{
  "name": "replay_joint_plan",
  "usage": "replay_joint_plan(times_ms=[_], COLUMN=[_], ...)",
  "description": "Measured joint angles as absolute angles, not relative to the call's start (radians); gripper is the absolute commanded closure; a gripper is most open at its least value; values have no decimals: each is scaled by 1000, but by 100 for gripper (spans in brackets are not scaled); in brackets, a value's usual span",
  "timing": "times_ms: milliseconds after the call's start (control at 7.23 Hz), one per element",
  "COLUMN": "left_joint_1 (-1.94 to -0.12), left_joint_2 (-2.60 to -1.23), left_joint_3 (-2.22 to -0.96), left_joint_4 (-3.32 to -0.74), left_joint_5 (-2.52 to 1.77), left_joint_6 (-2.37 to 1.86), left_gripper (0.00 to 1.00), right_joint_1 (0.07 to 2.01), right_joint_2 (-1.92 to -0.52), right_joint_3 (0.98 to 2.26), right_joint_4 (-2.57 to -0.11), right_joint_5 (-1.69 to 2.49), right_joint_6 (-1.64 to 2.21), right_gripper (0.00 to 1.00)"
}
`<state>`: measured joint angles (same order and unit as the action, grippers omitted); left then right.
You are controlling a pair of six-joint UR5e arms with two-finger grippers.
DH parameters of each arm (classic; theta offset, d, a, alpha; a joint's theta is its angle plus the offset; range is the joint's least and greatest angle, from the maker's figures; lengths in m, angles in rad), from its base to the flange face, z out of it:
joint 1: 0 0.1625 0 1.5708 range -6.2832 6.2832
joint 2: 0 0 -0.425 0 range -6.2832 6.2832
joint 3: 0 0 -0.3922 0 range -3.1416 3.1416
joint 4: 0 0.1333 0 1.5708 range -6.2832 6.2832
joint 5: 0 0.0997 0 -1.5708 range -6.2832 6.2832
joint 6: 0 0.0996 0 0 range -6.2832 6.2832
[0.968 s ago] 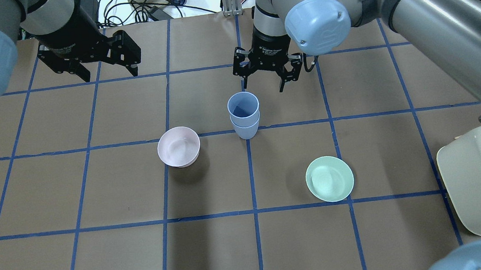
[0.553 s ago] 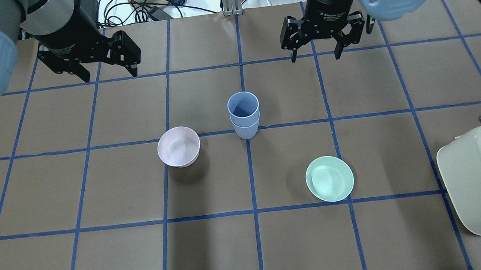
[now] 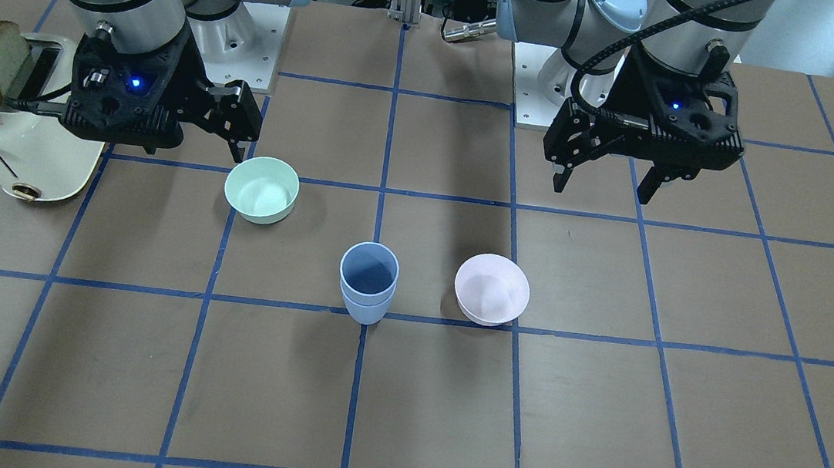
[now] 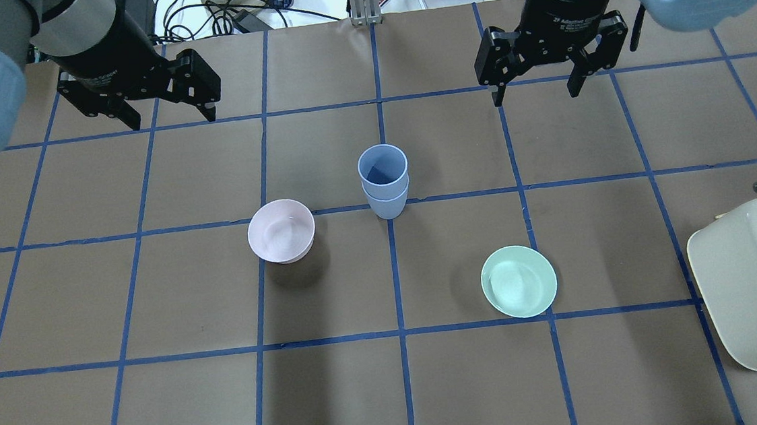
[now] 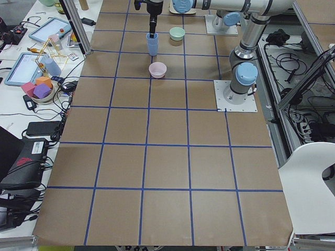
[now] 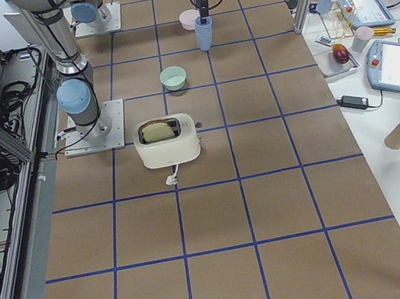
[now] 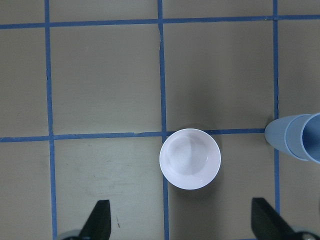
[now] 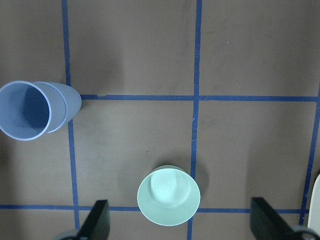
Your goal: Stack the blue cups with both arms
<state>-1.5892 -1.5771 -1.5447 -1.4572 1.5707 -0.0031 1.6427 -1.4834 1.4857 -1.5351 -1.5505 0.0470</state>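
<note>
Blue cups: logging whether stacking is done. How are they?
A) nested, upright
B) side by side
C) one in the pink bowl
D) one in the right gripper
A: the blue cups stand upright, one nested in the other, with the left gripper and right gripper both open and empty.

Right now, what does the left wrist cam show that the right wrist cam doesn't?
Only left wrist: the pink bowl, mid-frame, above the open left pincer. Only right wrist: the green bowl, low in frame by the open right pincer, plus a cream sliver at the right edge, probably the toaster. Both: the stacked cups, cut off at the right edge in the left view and at the left edge in the right view, and the taped table.
</note>
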Motion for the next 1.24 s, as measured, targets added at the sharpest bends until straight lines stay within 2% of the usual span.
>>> replay_joint_plan(times_ms=[415,1245], left_joint_1=[-1589,-1589], left_joint_2=[-1577,-1577], left_joint_3=[-1545,-1545], left_joint_4=[-1457,-1459], left_joint_5=[1572,1572], left_joint_6=[-3,-3], left_gripper=[0,0], right_joint_1=[1638,1593], right_joint_2=[-1537,-1572], right_joint_3=[1581,1594], right_joint_4=[-1559,-1534], right_joint_5=[-1551,-1568], right_joint_6=[13,-12], right_gripper=[0,0])
